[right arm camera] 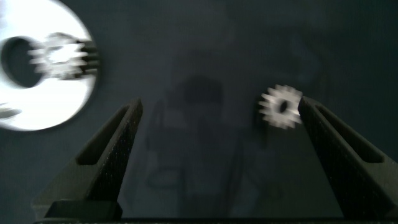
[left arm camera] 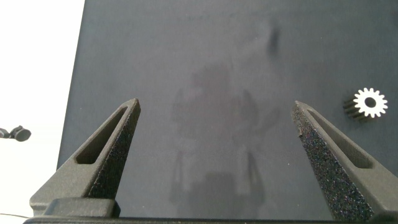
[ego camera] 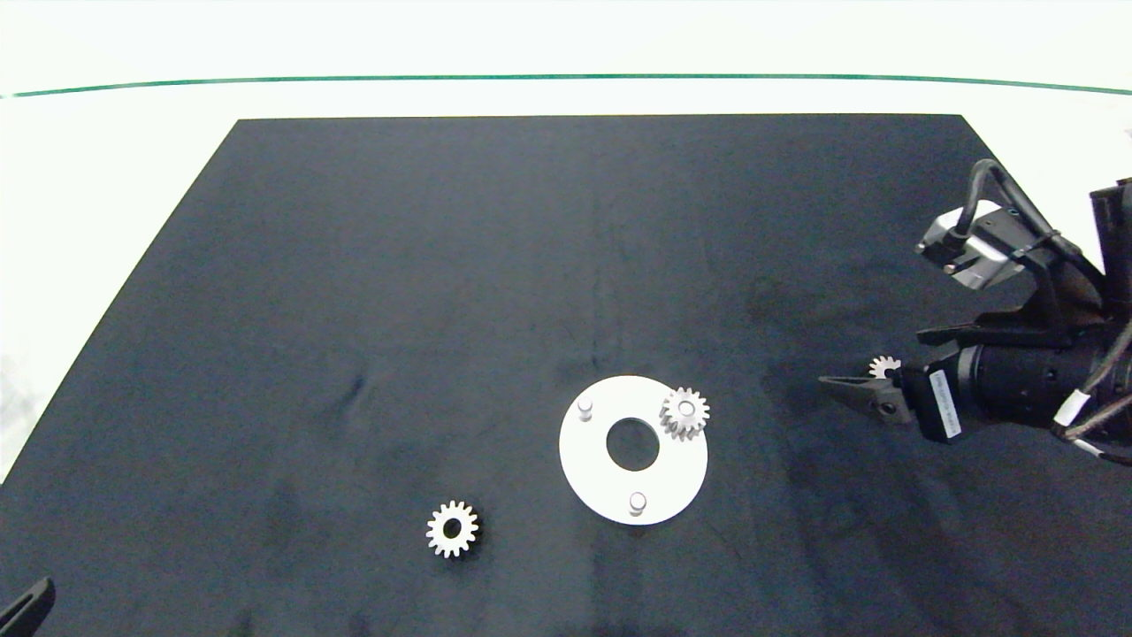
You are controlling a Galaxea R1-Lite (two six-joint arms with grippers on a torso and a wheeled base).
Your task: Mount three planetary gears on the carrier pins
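Note:
The white disc [ego camera: 592, 464] lies on the mat front of centre, and it also shows in the right wrist view [right arm camera: 43, 102]. Two carrier pins [ego camera: 585, 408] [ego camera: 637, 502] stand bare. One planetary gear [ego camera: 684, 412] [right arm camera: 61, 56] sits on the third pin. A second gear [ego camera: 452, 529] [left arm camera: 370, 102] lies loose to the disc's front left. A third gear [ego camera: 883, 365] [right arm camera: 281, 106] lies on the mat close to one finger [right arm camera: 329, 143] of my right gripper [ego camera: 836, 382] [right arm camera: 221, 106], which is open. My left gripper [left arm camera: 216, 106] [ego camera: 26, 610] is open and empty at the front left corner.
A black mat [ego camera: 442, 265] covers most of the white table [ego camera: 106, 177]. A green line [ego camera: 566, 77] runs along the far side. The mat's left edge [left arm camera: 74, 93] shows in the left wrist view.

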